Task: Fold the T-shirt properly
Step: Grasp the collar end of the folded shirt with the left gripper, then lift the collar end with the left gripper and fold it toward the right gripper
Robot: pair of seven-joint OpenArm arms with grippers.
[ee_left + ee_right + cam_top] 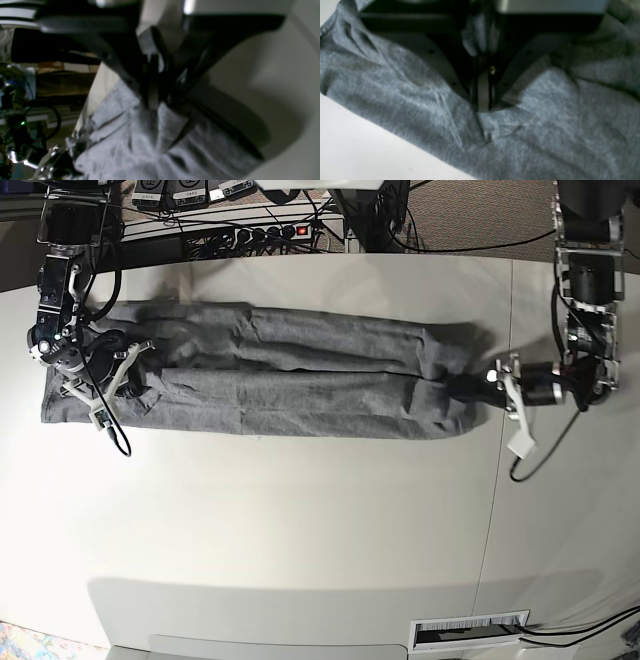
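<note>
The grey T-shirt [280, 380] lies as a long, narrow band across the far half of the white table [300, 520]. My left gripper [462, 386] is at the band's right end. In the left wrist view its fingers [152, 100] are pressed together, with a bunch of the T-shirt [130, 140] pinched between them. My right gripper [138, 375] is at the band's left end. In the right wrist view the right gripper [483, 100] is shut on a pinched ridge of the T-shirt [395, 95], and cloth bulges up between the jaws.
A power strip and tangled cables [270, 230] run along the table's back edge. A white camera mount with a cable [520, 445] is part of the left arm. A barcode label [470, 632] sits at the front edge.
</note>
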